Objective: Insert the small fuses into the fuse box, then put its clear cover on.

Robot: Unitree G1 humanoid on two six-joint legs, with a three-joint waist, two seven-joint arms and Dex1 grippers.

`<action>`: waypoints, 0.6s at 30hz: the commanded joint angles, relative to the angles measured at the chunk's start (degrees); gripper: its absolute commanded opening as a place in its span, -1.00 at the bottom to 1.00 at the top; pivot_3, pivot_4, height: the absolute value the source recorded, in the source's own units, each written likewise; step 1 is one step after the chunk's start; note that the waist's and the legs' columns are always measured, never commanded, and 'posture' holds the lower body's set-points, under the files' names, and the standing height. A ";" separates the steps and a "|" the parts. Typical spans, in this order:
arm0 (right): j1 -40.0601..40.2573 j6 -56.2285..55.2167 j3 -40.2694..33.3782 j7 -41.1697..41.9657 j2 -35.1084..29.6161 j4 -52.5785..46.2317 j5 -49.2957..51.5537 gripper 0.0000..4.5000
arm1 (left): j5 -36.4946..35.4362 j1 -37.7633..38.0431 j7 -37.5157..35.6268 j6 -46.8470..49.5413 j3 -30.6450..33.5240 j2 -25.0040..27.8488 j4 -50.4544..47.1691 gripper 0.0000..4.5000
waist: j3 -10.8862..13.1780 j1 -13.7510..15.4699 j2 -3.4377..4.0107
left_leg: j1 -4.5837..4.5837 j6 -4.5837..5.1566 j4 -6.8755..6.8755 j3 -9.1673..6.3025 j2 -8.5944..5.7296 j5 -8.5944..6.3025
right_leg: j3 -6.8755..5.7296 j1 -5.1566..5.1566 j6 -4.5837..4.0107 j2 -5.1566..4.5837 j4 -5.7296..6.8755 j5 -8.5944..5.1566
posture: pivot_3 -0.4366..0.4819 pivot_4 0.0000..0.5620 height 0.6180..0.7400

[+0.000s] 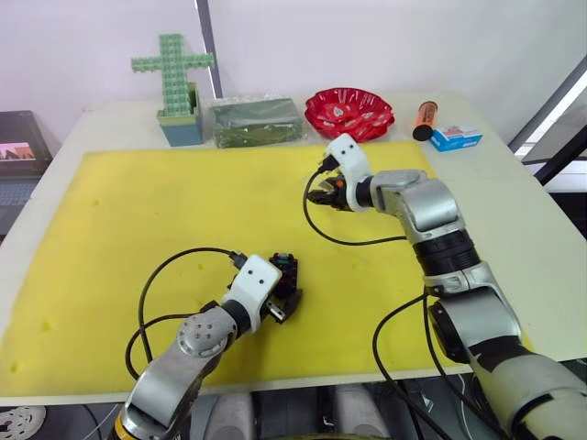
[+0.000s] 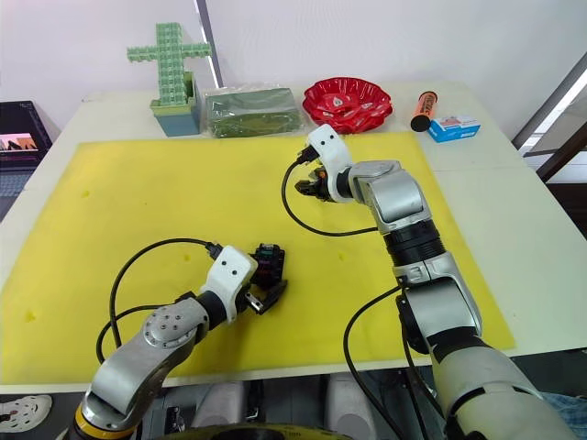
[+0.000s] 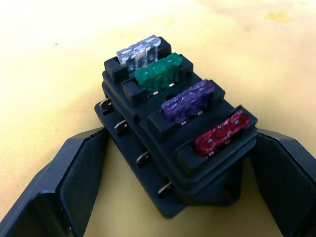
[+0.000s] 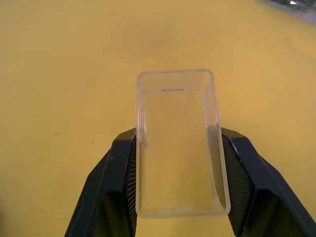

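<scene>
All four small fuses (image 3: 180, 106) sit seated in the fuse box (image 3: 173, 143): a clear one, then green, purple and red, each upright in its own slot. By that showing the inserting step looks finished, and the step in hand is fitting the cover.

The left gripper (image 1: 280, 301) has its jaws spread to either side of the fuse box, which lies between them on the yellow mat (image 1: 138, 220). In the left wrist view there is a gap between each pad and the box wall, so the jaws bracket the box rather than clamp it; one corner of the base may just touch the far jaw, though I cannot be sure.

The right gripper (image 4: 177, 182) is closed on the clear cover (image 4: 177, 143), a jaw pressed against each long side wall. The cover reaches forward beyond the jaw tips, its hollow side facing the wrist camera. It is carried above the mat, well apart from the box.

The next move, as I judge it, calls for bringing the cover across to the box, turning it so the open side faces down over the fuses, and lining its long axis with the row of four. The box will likely need steadying by the left jaws, since it stands loose and could skid under pressure.
</scene>
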 commanded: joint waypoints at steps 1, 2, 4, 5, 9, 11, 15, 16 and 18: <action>-1.04 -0.30 -1.38 -0.41 -0.60 -2.45 0.79 -0.19 | 2.29 0.72 3.36 1.96 -0.92 -1.96 0.83 1.00 | 0.00 0.01 0.00 | 0.00 0.00 0.00 0.00 -0.01 0.00 | 0.00 0.01 0.00 0.00 0.00 0.00 | -0.05 -0.47 1.00; -1.03 -0.35 -1.32 -0.44 -0.59 -2.48 0.81 -0.19 | 2.91 0.99 4.24 2.03 -0.83 -2.51 0.60 1.00 | 0.00 0.03 0.00 | 0.00 0.00 0.01 0.00 -0.01 0.00 | 0.00 0.01 0.00 -0.01 0.00 0.00 | -0.05 -0.47 1.00; -0.96 -0.42 -1.17 -0.53 -0.56 -2.61 0.81 -0.19 | 3.91 1.53 5.96 2.41 -0.19 -3.40 0.14 0.92 | 0.00 -0.01 0.00 | 0.00 0.00 0.01 -0.01 -0.01 0.00 | 0.00 0.01 0.00 0.00 0.00 0.00 | -0.05 -0.47 1.00; -0.90 -0.42 -1.10 -0.56 -0.53 -2.72 0.83 -0.19 | 4.41 1.73 6.61 2.51 0.07 -3.59 -0.12 0.83 | 0.00 -0.07 0.00 | 0.00 0.00 0.01 -0.01 -0.01 0.00 | 0.00 0.01 0.00 0.00 0.00 0.00 | -0.05 -0.47 1.00; -0.78 -0.28 -0.89 -0.48 -0.38 -3.09 1.03 -0.19 | 5.56 2.44 8.00 2.91 1.62 -3.58 -1.59 0.34 | 0.00 -0.19 0.00 | 0.02 0.00 -0.01 -0.03 0.00 0.00 | 0.00 0.01 0.00 0.01 0.00 0.00 | -0.05 -0.47 1.00; -0.73 -0.26 -0.82 -0.47 -0.38 -3.18 1.17 -0.19 | 5.74 2.68 8.06 3.23 2.64 -3.25 -2.33 0.34 | 0.00 -0.34 0.00 | 0.02 0.00 -0.02 -0.03 0.00 0.00 | 0.00 0.00 -0.01 0.02 0.00 0.00 | -0.05 -0.47 1.00; -0.52 -0.56 -0.63 -0.72 -0.25 -3.06 1.30 -0.19 | 4.65 2.74 6.10 3.03 4.74 -1.69 -2.78 0.34 | 0.00 -0.55 0.00 | 0.03 0.01 -0.05 -0.04 0.05 0.00 | 0.00 -0.02 -0.01 0.08 0.00 -0.01 | -0.05 -0.47 1.00; -0.49 -0.64 -0.57 -0.79 -0.20 -3.08 1.36 -0.19 | 4.26 2.35 5.00 2.53 4.96 -0.88 -2.45 0.34 | 0.00 -0.55 0.00 | 0.04 0.01 -0.06 -0.05 0.06 0.00 | 0.00 -0.02 -0.02 0.09 0.00 -0.01 | -0.05 -0.47 1.00; -0.45 -0.68 -0.61 -0.97 -0.12 -3.24 1.54 -0.19 | 1.85 1.14 1.15 1.18 6.06 0.65 -1.45 0.34 | 0.00 -0.49 0.00 | 0.04 0.01 -0.06 -0.06 0.06 -0.01 | 0.00 -0.03 -0.02 0.11 0.00 -0.01 | -0.05 -0.47 1.00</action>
